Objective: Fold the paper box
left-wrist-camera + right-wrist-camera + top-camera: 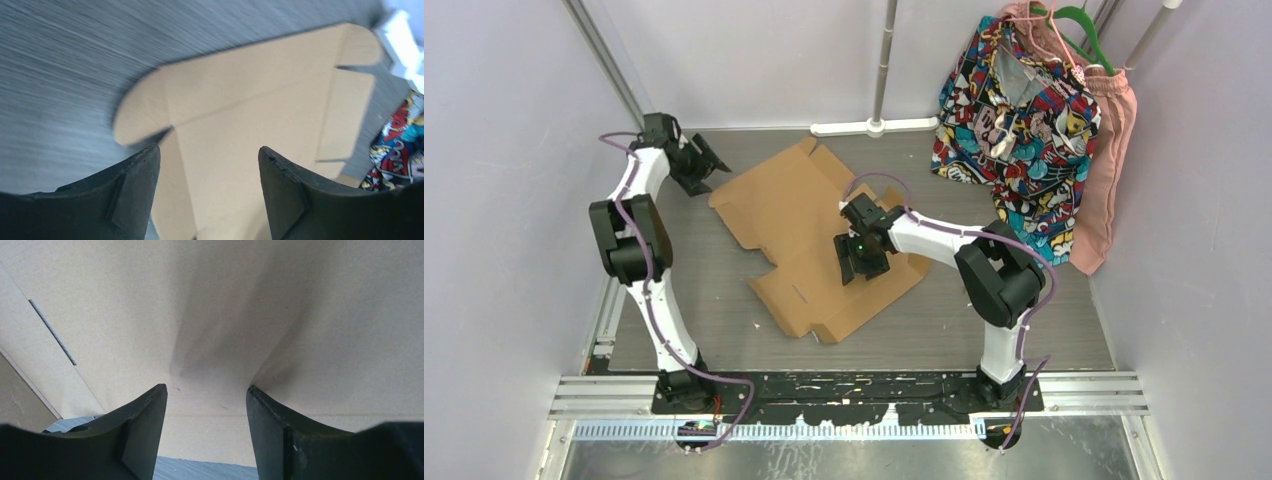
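Note:
The paper box (804, 225) is a flat brown die-cut cardboard sheet lying unfolded on the grey table. My left gripper (708, 166) hovers open just off the sheet's far left corner. In the blurred left wrist view, the rounded flap and main panel (250, 100) show between and beyond the open left gripper (209, 152). My right gripper (857, 268) hangs open low over the sheet's near right part. The right wrist view is filled with cardboard (215, 305) bearing a thin slot (52, 332), and nothing lies between the open right gripper (206, 390).
A colourful patterned garment (1014, 130) and a pink one (1106, 170) hang at the back right, touching the table. A white pole with a flat foot (876, 126) stands at the back wall. Pale walls close in on both sides.

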Tool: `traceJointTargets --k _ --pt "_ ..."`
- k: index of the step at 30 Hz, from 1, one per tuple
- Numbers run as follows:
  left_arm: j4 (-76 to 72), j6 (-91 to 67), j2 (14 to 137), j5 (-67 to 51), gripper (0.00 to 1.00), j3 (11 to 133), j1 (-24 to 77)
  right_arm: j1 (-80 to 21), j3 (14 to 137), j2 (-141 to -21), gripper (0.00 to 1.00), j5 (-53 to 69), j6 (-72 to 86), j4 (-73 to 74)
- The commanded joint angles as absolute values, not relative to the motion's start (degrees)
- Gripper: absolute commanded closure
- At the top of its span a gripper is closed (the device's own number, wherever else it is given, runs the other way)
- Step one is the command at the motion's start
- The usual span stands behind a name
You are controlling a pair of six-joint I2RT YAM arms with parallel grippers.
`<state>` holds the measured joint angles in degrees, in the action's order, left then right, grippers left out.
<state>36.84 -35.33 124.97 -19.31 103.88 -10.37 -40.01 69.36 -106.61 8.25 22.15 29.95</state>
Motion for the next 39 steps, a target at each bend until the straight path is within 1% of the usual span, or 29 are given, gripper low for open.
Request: traceJointTargets --k 1,7,8,11,16,20,23,25,28,31,35,37,39 --pt "35.9 -33.4 111.0 -19.3 0.27 103.2 -6.1 -39.7 73.3 -112.8 0.36 7.5 22.5 33.8" --pt "37.3 -33.6 98.6 -15.0 0.27 93.9 -0.6 -39.7 72.0 -117.0 0.36 5.1 32.6 28.9" --pt "36.9 -33.7 96.5 -14.0 0.27 91.9 1.7 -39.8 70.8 -117.1 0.36 4.4 35.4 27.1" --pt "36.5 -34.1 90.6 -12.3 0.27 86.3 4.5 -40.4 65.6 -116.5 0.38 3.2 45.1 19.1" --pt "37.7 -34.4 83.4 -11.5 0.27 80.0 5.1 -45.0 60.8 -116.4 0.37 1.4 59.9 7.6" --pt "39.9 -34.2 78.9 -11.1 0.27 78.8 5.1 -49.3 64.8 -119.7 0.37 3.1 66.9 2.1" --pt "41.5 -34.1 76.3 -10.3 0.26 78.6 5.1 -51.8 70.5 -121.9 0.37 7.2 69.7 -2.1" --pt "42.7 -34.3 74.6 -10.1 0.26 78.9 5.1 -52.9 74.7 -121.6 0.38 10.2 67.9 -2.9" --pt "44.7 -34.2 72.7 -9.5 0.26 80.2 5.1 -52.2 76.9 -115.6 0.37 10.1 59.6 3.8" --pt "45.5 -34.5 70.6 -9.1 0.26 81.2 5.1 -49.4 78.2 -107.7 0.35 8.8 48.2 14.0" --pt "45.3 -34.7 69.9 -9.1 0.24 80.8 5.1 -43.2 82.7 -101.4 0.33 12.5 35.0 22.4" --pt "45.1 -34.9 70.3 -9.5 0.21 80.1 5.1 -39.2 85.6 -100.7 0.33 13.4 30.4 25.2" --pt "43.9 -35.4 71.0 -11.2 0.12 78.6 5.1 -36.0 90.3 -102.0 0.33 11.0 23.7 29.1"
